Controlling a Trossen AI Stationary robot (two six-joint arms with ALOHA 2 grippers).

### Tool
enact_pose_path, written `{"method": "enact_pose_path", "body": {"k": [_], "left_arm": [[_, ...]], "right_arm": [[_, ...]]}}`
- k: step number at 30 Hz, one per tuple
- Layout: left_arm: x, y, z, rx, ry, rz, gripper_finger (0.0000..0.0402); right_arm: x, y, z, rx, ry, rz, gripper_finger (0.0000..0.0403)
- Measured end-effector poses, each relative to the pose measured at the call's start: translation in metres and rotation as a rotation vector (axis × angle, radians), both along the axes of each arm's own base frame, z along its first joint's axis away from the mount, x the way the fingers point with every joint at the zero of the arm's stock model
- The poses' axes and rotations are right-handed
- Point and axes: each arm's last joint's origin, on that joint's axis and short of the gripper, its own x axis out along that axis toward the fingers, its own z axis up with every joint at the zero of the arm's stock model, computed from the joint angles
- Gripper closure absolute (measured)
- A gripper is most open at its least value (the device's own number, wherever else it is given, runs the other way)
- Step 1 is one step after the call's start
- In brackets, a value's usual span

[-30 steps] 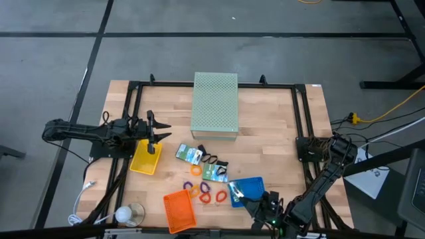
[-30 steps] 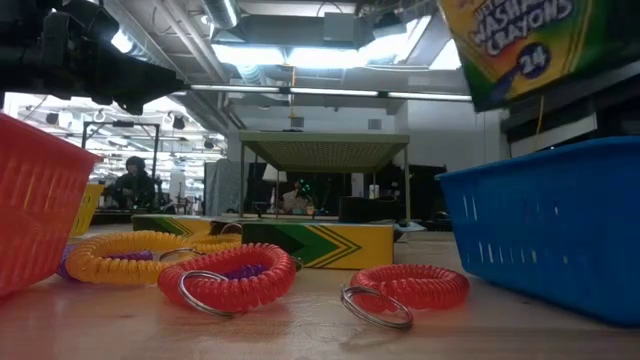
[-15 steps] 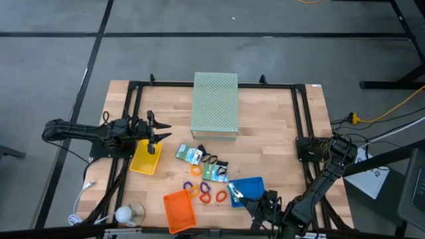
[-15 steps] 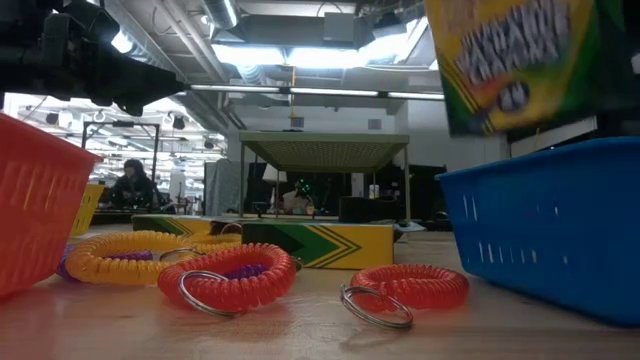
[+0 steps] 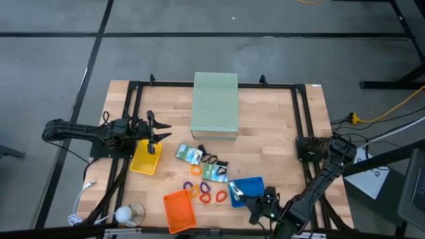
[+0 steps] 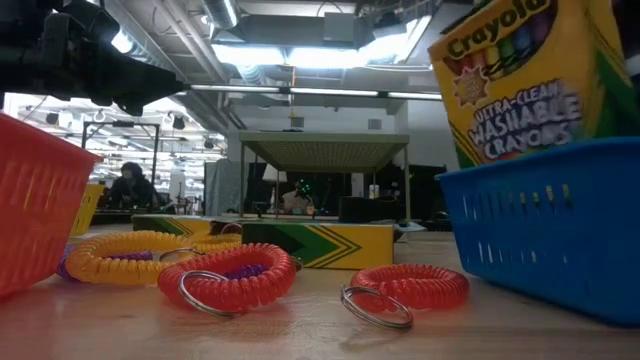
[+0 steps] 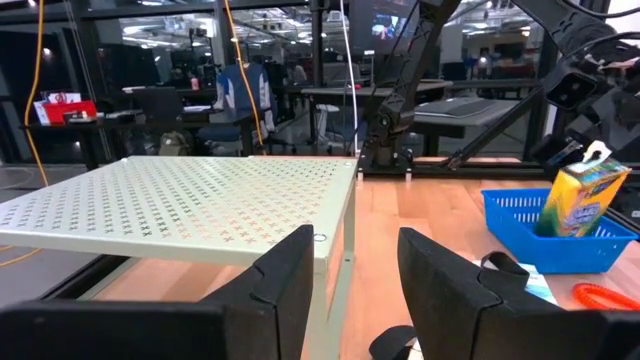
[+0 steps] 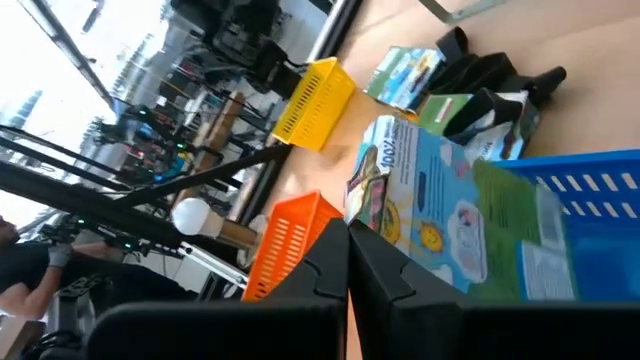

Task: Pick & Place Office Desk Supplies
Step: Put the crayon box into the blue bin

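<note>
A yellow-and-green crayon box (image 6: 530, 90) stands tilted in the blue tray (image 5: 251, 186) at the table's near right, with my right gripper (image 8: 348, 262) shut on it. The blue wall (image 6: 550, 230) hides its lower end. The left wrist view shows the box (image 7: 580, 200) far off. Two more printed packets (image 5: 189, 154) (image 5: 214, 172), black clips (image 5: 209, 159) and coiled rings (image 5: 206, 192) lie on the wood at mid table. My left gripper (image 5: 157, 133) hangs open and level over the yellow tray (image 5: 146, 157), touching nothing. My right gripper pinches the crayon box by its upper end (image 8: 372, 232) between the two shut fingers. They come from the table's near right side, slanting a little downward. The box leans, printed front towards the low camera, its lower end inside the blue tray; whether it rests on the tray floor is hidden.
A large pale green perforated box (image 5: 214, 105) stands at the far middle. An orange tray (image 5: 179, 210) sits at the near edge, with a bulb in a glass (image 5: 129, 214) to its left. Black frame rails (image 5: 300, 119) run along the table's sides. A person (image 6: 130, 185) sits far behind.
My right gripper has sunk a little and tipped its wrist, staying shut. The crayon box has come down from above the blue tray into it and turned, so that its printed front now faces the low camera.
</note>
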Motion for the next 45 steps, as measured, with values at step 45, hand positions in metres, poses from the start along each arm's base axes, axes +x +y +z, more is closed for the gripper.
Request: {"method": "enact_pose_path", "body": {"k": [45], "left_arm": [[0.000,0.000,0.000,0.010,-0.001,0.000,0.0258]], "right_arm": [[0.012,-0.001,0.005,0.021,-0.054,-0.027,0.0314]]}}
